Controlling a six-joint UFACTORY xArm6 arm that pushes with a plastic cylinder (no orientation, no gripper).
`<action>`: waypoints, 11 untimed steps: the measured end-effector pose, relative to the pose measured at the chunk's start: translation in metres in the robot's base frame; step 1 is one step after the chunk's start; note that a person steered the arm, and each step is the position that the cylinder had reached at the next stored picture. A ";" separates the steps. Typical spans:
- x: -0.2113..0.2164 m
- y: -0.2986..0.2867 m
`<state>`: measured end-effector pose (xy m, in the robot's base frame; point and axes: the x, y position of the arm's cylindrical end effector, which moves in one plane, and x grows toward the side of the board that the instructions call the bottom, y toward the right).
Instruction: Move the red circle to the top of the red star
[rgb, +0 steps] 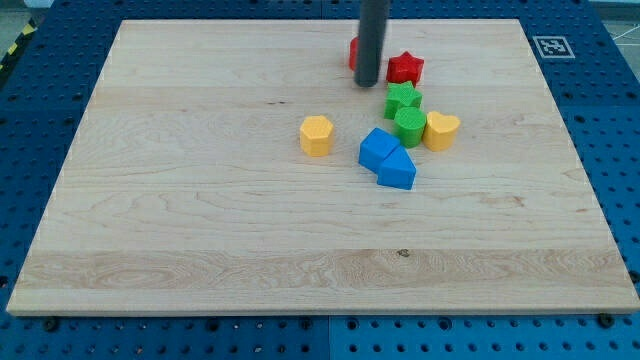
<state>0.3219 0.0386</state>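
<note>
The bench (200, 220) was a pale wooden board on a blue perforated base (40, 340). The arm carried no hand and nothing that could open, close or hold; it ended in a dark rod, and my tip (367, 84) rested on the board near the view's top.

The blocks lay in a loose cluster to the view's right of centre. Two blue blocks (387, 159) sat touching each other at the cluster's bottom. Above them were a green star (403, 98) and a green cylinder (410, 125), close together, with a yellow heart (441, 130) just beside the cylinder on the view's right. A yellow hexagonal block (316, 134) stood apart to the view's left.

The red star (405, 68) lay just to the view's right of my tip. The red circle (353, 53) was largely hidden behind the rod; only a red edge showed on the rod's left side, so its shape could not be confirmed. It lay to the view's left of the red star, near it.

Handling assessment: the red circle appeared small, rigid and light, and was judged likely to slide readily on the smooth wood. It could not be gripped. Contact was best made on its side wall, through the centre line, since a round body tends to roll off a narrow rod when pushed off-centre.
</note>
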 end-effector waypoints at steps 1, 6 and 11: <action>-0.003 -0.044; -0.036 -0.007; -0.036 0.038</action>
